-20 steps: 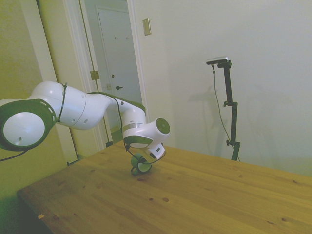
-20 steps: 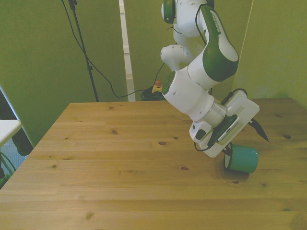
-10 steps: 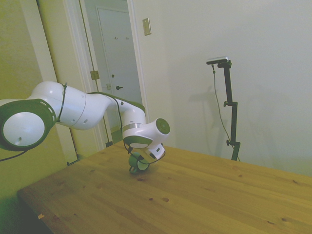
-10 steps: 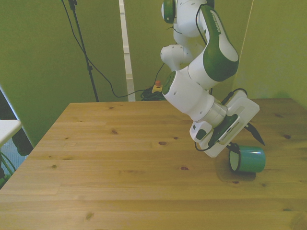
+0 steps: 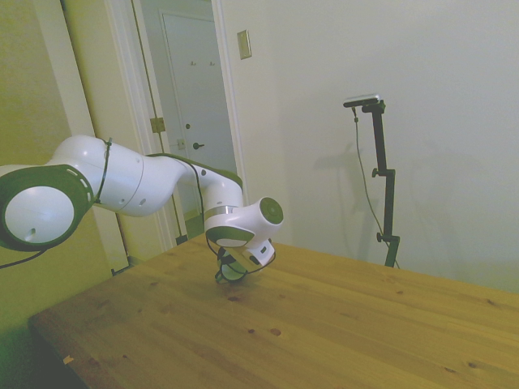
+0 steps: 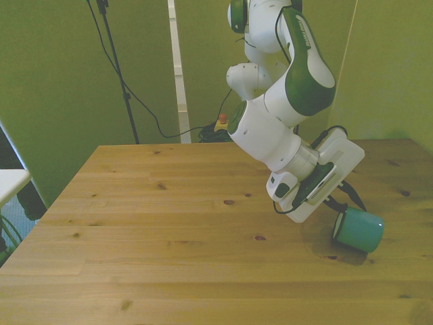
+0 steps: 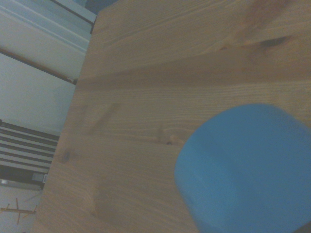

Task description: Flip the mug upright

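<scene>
The teal mug (image 6: 359, 230) sits tilted on the wooden table (image 6: 169, 223) near the front view's right edge. Its mouth points toward my gripper (image 6: 345, 212) and its closed base points down and away. My gripper comes in from above at a slant and is shut on the mug's rim, one dark finger (image 6: 352, 196) running along its outside. In the side view the mug (image 5: 233, 272) is a small green shape tucked under the white hand, with the gripper (image 5: 226, 270) mostly hidden. The wrist view shows the mug's (image 7: 248, 170) blurred blue wall over bare wood.
The table's right edge in the front view lies close beyond the mug. A white surface (image 6: 9, 181) sits off the table at the front view's left. Bare tabletop (image 5: 340, 324) spreads out in front of the arm in the front view.
The mug has shifted slightly toward the front view's right as my gripper closed on it. It has gone from lying on its side to tilting, base end down.
</scene>
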Tool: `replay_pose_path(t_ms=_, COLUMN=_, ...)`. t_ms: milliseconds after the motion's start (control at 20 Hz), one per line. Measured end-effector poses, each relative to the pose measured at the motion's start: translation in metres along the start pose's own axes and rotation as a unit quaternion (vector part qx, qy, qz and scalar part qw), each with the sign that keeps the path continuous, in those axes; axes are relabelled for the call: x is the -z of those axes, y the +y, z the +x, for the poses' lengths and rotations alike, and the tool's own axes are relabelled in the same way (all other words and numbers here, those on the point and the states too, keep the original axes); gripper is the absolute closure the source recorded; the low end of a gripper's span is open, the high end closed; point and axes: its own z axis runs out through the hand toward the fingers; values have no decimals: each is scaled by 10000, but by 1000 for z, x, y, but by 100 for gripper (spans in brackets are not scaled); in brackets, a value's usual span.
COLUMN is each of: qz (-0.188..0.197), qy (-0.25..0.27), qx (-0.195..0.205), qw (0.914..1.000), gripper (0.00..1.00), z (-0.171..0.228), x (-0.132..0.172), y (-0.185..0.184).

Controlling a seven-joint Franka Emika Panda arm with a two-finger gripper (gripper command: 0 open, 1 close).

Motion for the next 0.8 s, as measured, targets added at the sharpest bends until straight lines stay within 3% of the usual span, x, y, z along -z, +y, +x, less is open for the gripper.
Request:
replay_pose_path(t_ms=400, qz=-25, qy=22, qx=53, qw=10000, gripper=100, z=-5, x=2, y=0)
replay_pose_path(t_ms=800, qz=-327, qy=695, qx=296, qw=9966, gripper=100, z=-40, x=35, y=-26)
